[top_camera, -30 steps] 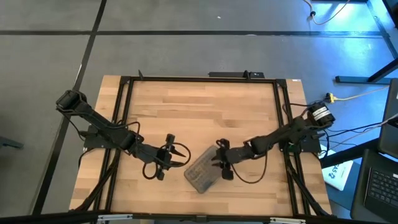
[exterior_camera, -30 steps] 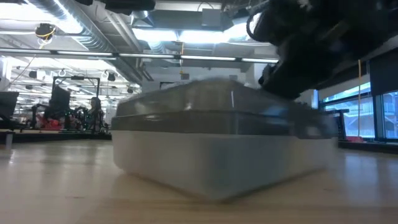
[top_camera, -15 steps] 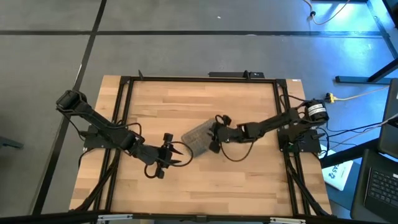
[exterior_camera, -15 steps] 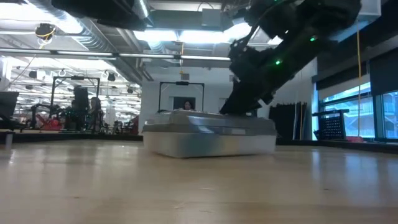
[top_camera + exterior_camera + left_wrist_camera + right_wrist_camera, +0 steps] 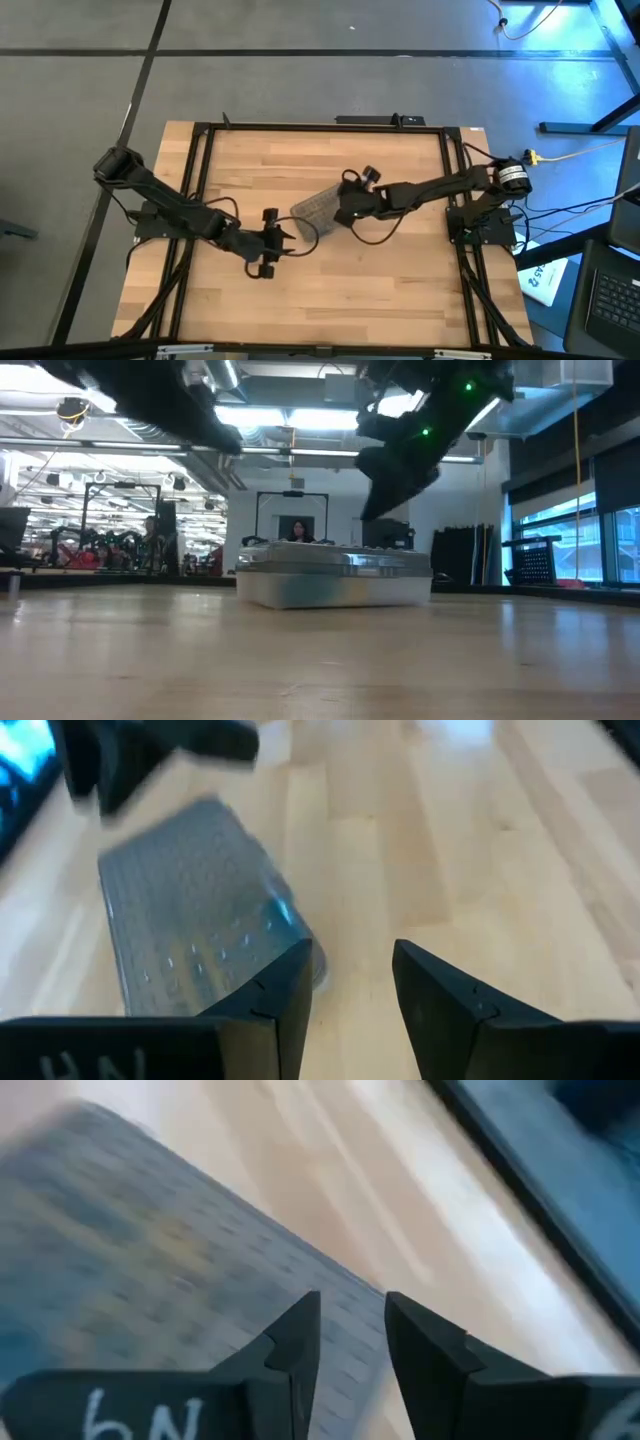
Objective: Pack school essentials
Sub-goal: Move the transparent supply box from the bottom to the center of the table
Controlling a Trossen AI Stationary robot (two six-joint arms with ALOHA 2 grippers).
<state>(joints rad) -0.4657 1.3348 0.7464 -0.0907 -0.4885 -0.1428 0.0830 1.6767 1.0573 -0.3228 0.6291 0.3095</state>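
The clear plastic case point(image 5: 316, 208) with its grey perforated lid lies flat on the table's middle, lid up. It also shows in the low view point(image 5: 335, 575). The school essentials are hidden or out of view. My right gripper point(image 5: 342, 206) hangs just above the case's right end point(image 5: 150, 1250), fingers a little apart. The low view shows air between this gripper point(image 5: 388, 495) and the lid. My left gripper point(image 5: 287, 238) hovers near and left of the case point(image 5: 190, 910), fingers slightly apart and pointing at it.
Black frame rails point(image 5: 200, 180) run along the table's left, far and right sides. Bare wood point(image 5: 400, 290) lies near and right of the case. In the room beyond the table, a person point(image 5: 297, 530) sits behind the case in the low view.
The case has slid from the table's near middle toward the far edge and turned about, dragged by my right gripper. That gripper travelled with it toward the far edge, then rose clear of the lid. My left gripper has stayed close to where it was.
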